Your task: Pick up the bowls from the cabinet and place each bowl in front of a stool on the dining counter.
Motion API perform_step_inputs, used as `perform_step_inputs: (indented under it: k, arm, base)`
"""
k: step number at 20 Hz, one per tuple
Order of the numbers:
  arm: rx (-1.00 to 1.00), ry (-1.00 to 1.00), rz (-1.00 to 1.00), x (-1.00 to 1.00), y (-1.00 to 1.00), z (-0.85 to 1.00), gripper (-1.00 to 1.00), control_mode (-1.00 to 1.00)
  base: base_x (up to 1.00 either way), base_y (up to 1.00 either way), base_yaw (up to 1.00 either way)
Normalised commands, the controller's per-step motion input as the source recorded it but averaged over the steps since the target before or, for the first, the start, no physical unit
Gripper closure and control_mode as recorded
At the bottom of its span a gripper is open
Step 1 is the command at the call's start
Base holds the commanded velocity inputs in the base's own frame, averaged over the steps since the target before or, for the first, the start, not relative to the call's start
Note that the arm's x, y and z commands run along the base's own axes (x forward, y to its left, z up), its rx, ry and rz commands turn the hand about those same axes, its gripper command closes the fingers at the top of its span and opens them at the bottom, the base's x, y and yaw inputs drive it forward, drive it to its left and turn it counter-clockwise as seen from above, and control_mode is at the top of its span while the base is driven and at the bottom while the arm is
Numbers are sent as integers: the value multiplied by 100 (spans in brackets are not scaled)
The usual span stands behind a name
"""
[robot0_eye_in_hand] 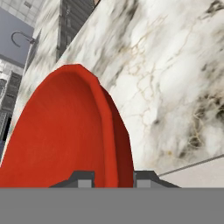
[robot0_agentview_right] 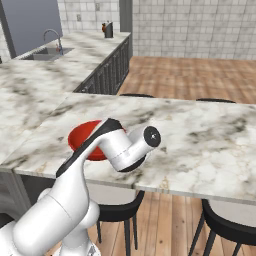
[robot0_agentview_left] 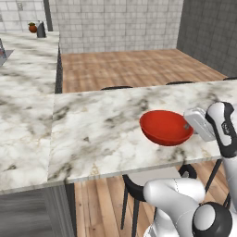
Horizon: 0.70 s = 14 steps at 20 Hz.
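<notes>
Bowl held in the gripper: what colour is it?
Glossy red bowl, seen best in the left base view, its rim pinched by the gripper.

Base views flanking dining counter

Hand — fingers clamped, arm outstretched

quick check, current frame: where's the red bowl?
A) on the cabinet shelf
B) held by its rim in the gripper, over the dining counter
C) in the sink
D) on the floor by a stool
B: the gripper has a finger on each side of the red bowl rim, and the bowl sits tilted over the dining counter near its front edge, above a stool.
</notes>
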Motion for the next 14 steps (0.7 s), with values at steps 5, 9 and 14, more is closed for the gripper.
perform_step_inputs:
  k: [5,9,14]
  arm:
    - [0,0,0,2,0,-20,100,-100]
    - [0,0,0,4,0,-21,100,-100]
    - [0,0,0,2,0,-22,100,-100]
  base:
    - [0,0,0]
    - [0,0,0]
    - [0,0,0]
